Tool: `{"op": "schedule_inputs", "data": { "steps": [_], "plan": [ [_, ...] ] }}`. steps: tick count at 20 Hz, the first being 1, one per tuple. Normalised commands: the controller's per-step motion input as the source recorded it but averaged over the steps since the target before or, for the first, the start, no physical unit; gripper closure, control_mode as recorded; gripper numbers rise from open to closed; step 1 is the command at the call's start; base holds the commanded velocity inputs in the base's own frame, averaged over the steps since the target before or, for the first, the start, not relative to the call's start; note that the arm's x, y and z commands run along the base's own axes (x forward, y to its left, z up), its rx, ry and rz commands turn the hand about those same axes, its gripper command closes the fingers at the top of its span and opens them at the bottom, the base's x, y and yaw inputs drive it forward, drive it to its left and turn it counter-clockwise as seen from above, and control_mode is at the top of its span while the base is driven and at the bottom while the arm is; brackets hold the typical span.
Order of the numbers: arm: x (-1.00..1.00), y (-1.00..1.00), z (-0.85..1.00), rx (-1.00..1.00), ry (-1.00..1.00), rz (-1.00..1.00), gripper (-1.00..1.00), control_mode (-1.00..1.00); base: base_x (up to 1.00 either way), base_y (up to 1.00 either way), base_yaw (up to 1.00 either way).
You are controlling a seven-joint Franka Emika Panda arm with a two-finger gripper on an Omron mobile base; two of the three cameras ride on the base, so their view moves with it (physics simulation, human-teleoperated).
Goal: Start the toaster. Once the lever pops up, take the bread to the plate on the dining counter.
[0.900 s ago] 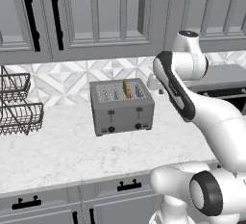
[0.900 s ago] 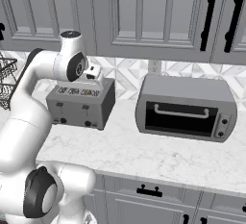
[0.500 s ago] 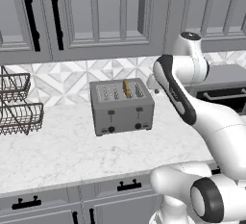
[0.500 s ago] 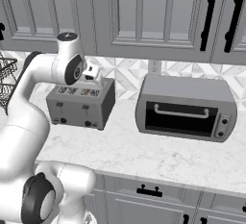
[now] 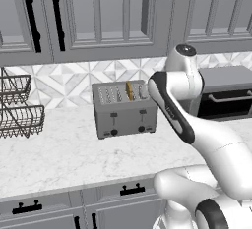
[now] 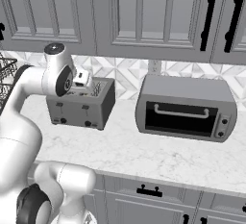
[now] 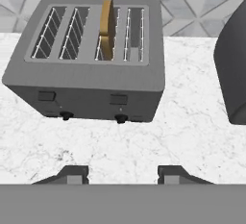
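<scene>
Grey panelled cabinets [image 5: 98, 16] with dark handles ran across the wall, above a backsplash [image 5: 74, 80] of grey and white diamond tiles. Below them stretched the white marble-veined table [image 5: 59, 154], with grey drawers [image 5: 123, 203] under its front edge.

The white arm [image 5: 197, 125] rose from the base and bent over toward the toaster. A large grey oven [image 6: 186, 107] with a dark glass door and a bar handle sat on the table, beside the toaster on the arm's right and apart from it. Two wire baskets [image 5: 17, 107], one stacked above the other, stood at the far left of the table.

The toaster [image 7: 91, 59] was a boxy matte-grey unit set near the backsplash. It had four slots on top with wire guides inside, two dark levers on its front face and two small dark knobs below them. From the hand view both levers sat high on the face.

The jaws [image 7: 123, 174] hovered above and in front of the toaster, well clear of it. The two dark tips were spread wide apart with nothing between them.

The bread [image 7: 107, 28] was a thin golden-brown slice, seen edge-on. It stood upright in the third slot from the left, its upper part rising above the toaster's top.
</scene>
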Motion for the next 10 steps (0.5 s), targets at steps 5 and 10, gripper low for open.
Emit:
{"op": "schedule_inputs", "data": {
  "steps": [5,10],
  "plan": [
    [0.11,0.26,-0.22,0.02,0.00,0.00,1.00,-1.00,0.00,0.00,0.00],
    [0.00,0.09,-0.35,0.00,0.00,0.00,1.00,-1.00,0.00,0.00,0.00]
  ]
}}
